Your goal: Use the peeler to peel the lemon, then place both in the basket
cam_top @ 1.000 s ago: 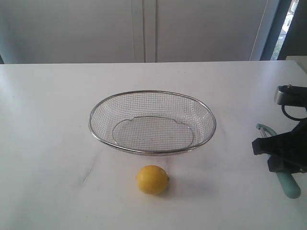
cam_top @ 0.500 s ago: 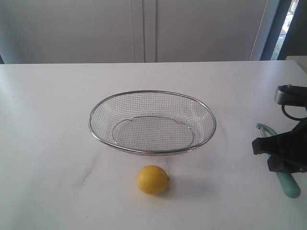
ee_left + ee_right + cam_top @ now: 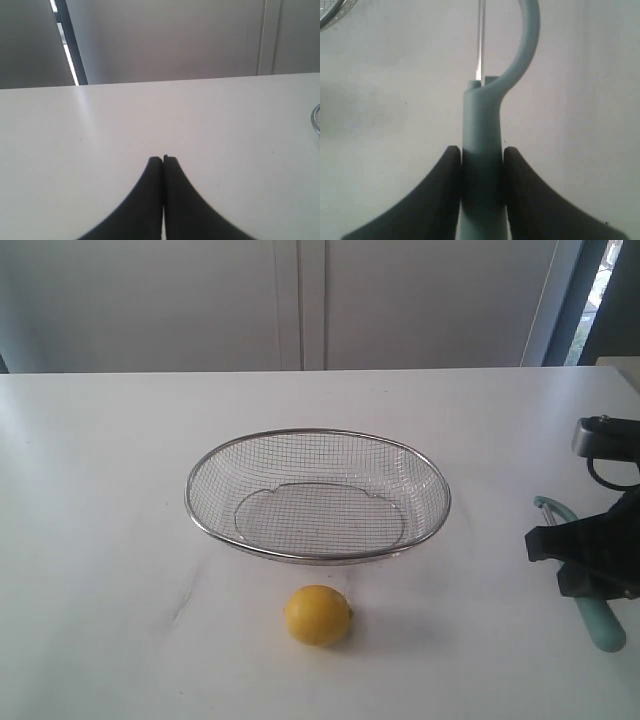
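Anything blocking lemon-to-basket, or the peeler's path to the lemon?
Nothing visible. The small round yellow lemon sits on bare white table just in front of the oval silver wire-mesh basket, not touching. The teal-handled peeler, clamped in the right gripper, has only open tabletop between it and the lemon.

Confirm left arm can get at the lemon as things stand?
Probably yes. The lemon sits alone on bare table, apart from the basket, nothing on its left side. The left gripper is shut, so it must open first; it is outside the exterior view, so reach is unconfirmed.
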Robot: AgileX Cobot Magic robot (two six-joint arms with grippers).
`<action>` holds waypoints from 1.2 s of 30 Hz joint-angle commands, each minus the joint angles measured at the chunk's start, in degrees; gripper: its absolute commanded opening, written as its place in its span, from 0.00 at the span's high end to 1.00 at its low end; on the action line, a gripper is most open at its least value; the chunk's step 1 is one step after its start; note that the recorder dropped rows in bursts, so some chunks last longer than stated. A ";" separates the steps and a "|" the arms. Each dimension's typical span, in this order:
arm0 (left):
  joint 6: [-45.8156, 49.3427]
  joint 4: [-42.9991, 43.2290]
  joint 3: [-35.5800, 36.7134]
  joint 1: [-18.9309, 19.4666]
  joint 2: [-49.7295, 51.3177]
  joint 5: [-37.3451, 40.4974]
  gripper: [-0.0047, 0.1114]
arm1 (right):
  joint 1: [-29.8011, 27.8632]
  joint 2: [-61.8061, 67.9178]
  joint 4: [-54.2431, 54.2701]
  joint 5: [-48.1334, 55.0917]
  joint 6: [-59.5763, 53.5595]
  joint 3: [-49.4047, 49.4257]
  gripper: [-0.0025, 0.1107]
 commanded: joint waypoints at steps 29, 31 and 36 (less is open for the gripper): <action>-0.05 -1.46 -24.83 -0.04 21.25 34.17 0.96 | -0.06 -0.41 0.55 -0.79 -0.67 0.24 0.98; -0.05 -1.46 -24.83 -0.04 21.25 33.89 0.96 | -0.06 -0.41 0.55 -0.79 -0.67 0.24 0.98; -0.05 -1.46 -24.83 -0.04 21.25 33.89 0.96 | -0.06 -0.41 0.55 -0.79 -0.67 0.24 0.98</action>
